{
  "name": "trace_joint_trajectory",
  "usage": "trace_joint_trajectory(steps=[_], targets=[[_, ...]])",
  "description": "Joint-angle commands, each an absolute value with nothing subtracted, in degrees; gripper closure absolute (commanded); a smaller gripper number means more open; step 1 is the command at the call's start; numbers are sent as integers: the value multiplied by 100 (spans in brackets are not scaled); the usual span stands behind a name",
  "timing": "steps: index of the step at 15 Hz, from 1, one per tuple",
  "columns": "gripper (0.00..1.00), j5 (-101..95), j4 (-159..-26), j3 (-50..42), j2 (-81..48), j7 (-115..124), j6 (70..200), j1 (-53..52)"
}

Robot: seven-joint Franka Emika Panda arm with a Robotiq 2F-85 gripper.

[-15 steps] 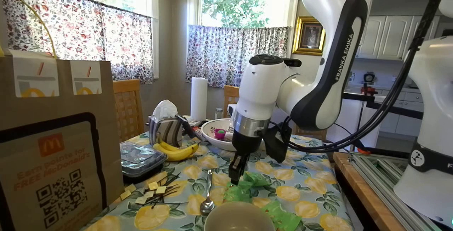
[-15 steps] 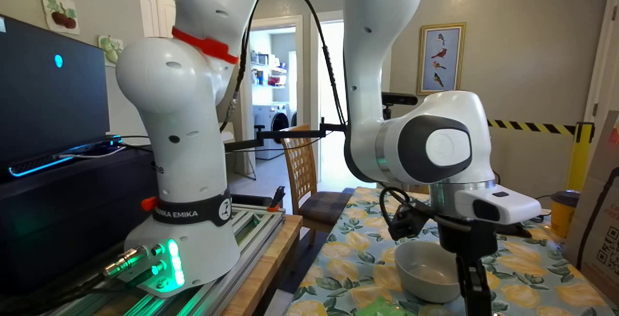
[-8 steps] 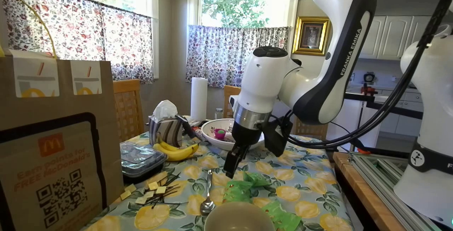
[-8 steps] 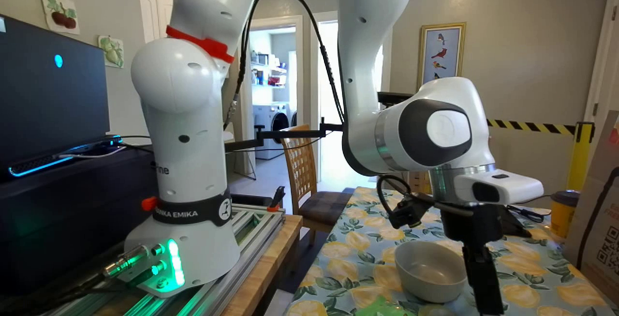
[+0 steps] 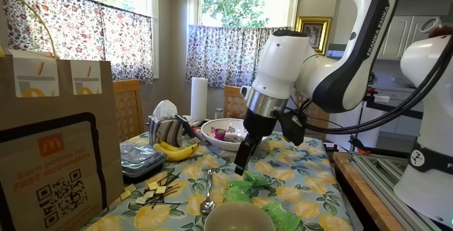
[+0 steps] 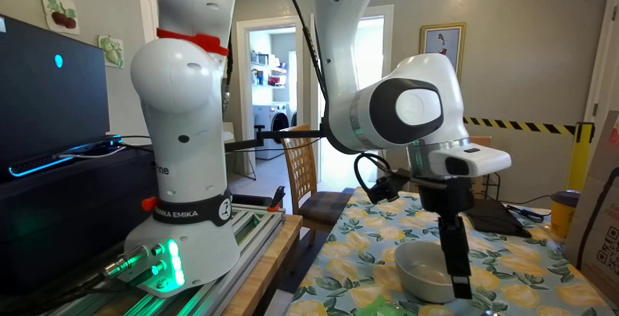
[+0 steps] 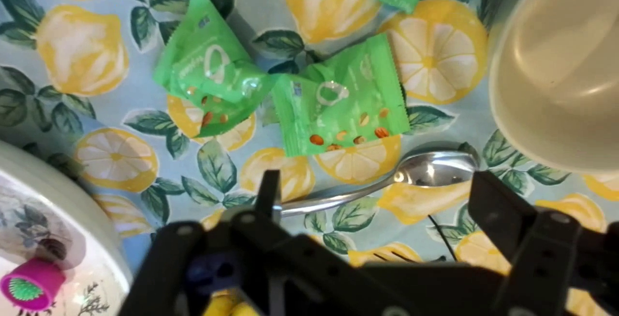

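Green packets point(image 7: 343, 103) seemingly read "O"; bag point(image 5: 60, 142), "McDonald's".

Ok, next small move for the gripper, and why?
I'd probably rotate the gripper about a quarter turn before lowering it to the spoon. In the wrist view the jaws stand open with nothing held, and the spoon lies nearly along their closing line, so shutting there would likely squeeze it endwise instead of pinching across it.
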State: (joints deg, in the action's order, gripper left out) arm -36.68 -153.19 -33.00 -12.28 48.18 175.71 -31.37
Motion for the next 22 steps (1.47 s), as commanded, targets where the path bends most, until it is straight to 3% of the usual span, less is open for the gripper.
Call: trace_joint_trajectory(steps=[1,2,3,9,15,19,22], targets=[[0,-3345,-16121,-2834,-108,3825,17274,-2615],[0,-3128,-16267,-2729,81,3604,17167,-2551],[0,-2330,-15781,-1830,-324,3250,16955,-2011],[0,-642,-15711,-664,510,1931,15564,-1012],[0,-1529,-15674,-50,1118,2404,14142,-162],[0,-2695,-15846,366,1420,2838,14365,242],[0,-2477,-15703,395,1265,2718,14261,236]])
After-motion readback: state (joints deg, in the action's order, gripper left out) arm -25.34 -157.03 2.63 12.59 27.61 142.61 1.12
